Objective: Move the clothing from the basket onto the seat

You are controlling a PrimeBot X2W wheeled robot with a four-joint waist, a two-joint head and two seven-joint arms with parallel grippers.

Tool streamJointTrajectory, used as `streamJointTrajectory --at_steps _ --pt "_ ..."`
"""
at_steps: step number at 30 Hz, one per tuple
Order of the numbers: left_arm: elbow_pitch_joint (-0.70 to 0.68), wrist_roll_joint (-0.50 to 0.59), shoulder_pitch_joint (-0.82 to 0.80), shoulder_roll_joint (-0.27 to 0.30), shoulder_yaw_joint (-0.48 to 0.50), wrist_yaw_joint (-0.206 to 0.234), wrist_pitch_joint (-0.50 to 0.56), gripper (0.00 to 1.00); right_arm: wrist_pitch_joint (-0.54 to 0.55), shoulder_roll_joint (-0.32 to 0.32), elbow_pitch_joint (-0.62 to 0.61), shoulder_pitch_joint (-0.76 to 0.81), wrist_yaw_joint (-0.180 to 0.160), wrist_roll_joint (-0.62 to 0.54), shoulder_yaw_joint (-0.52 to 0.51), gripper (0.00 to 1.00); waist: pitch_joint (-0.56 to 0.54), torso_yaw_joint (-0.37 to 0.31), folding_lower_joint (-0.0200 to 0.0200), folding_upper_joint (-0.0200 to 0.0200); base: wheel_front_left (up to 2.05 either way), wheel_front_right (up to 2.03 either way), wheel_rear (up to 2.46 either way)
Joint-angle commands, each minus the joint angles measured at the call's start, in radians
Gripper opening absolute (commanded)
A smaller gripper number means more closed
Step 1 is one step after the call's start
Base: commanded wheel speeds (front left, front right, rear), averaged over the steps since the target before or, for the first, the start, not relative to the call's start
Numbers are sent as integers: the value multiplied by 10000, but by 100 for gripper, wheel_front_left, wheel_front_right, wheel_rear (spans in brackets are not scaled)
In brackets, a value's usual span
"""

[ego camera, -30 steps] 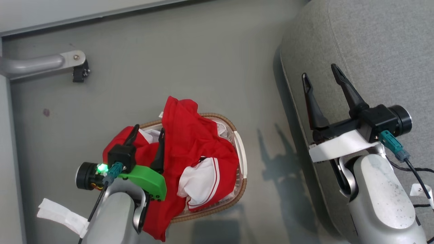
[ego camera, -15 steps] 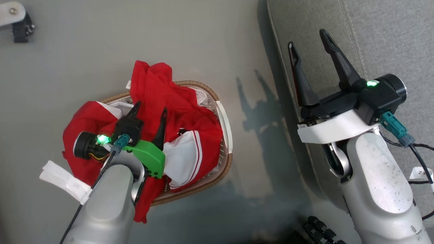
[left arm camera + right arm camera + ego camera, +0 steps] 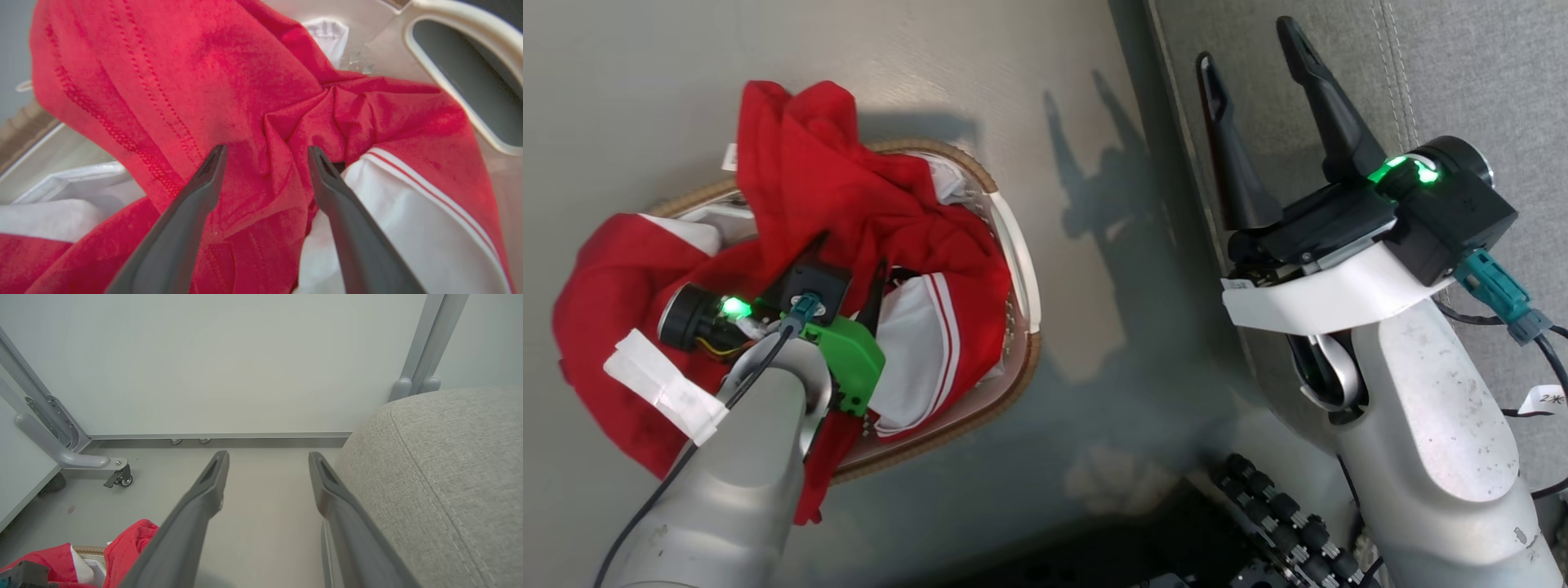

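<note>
Bright, soft shadows on floor, wrist cams fisheye, fg blurry

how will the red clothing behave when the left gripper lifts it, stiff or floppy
Probably floppy: the bright red soft fabric clothing lies creased and bunched. Likely to trail, since it drapes over the rim of the white slotted basket.

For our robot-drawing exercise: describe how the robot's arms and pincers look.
The left pincer and right pincer each have two long, dark, tapering fingers, a black wrist unit with a lit green lamp, a teal-plugged cable and a pale grey forearm. The left sits on a bright green bracket, with white tape on its arm; the right on a white collar.
</note>
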Motion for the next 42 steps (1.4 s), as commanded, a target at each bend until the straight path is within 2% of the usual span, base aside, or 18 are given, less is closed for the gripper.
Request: streamJointTrajectory --at_steps 1,8,14,15,17,26,34,42 --pt "307 102 -277 164 -77 -5 0 100 -48 5 -39 -5 -3 114 74 100 391 -369 -2 -1 0 0 0" --pt "1661 385 -777 229 -385 177 0 100 -48 4 -99 31 -3 218 197 100 691 -594 -2 -1 0 0 0" --pt "2596 332 -1169 46 -478 367 54 100 -49 3 -109 85 -3 245 203 100 790 -654 -2 -1 0 0 0" --pt "2702 304 -1219 23 -502 353 53 62 -48 3 -81 93 -3 257 212 100 771 -660 -2 -1 0 0 0" --pt "2840 252 -1269 -28 -535 305 49 0 -48 3 -18 119 -3 266 220 100 699 -651 -2 -1 0 0 0" --pt "2725 -230 -799 -289 -389 222 -4 0 -49 -1 367 252 -3 220 335 100 -258 -559 -2 -1 0 0 0" --pt "1484 -585 440 -494 -286 158 1 0 -48 -9 910 850 -3 -11 289 100 -1914 -216 -2 -1 0 0 0" --pt "95 -1054 1905 -802 20 200 0 0 -50 -13 1427 1734 -3 -437 84 100 -3648 437 -2 -1 0 0 0"
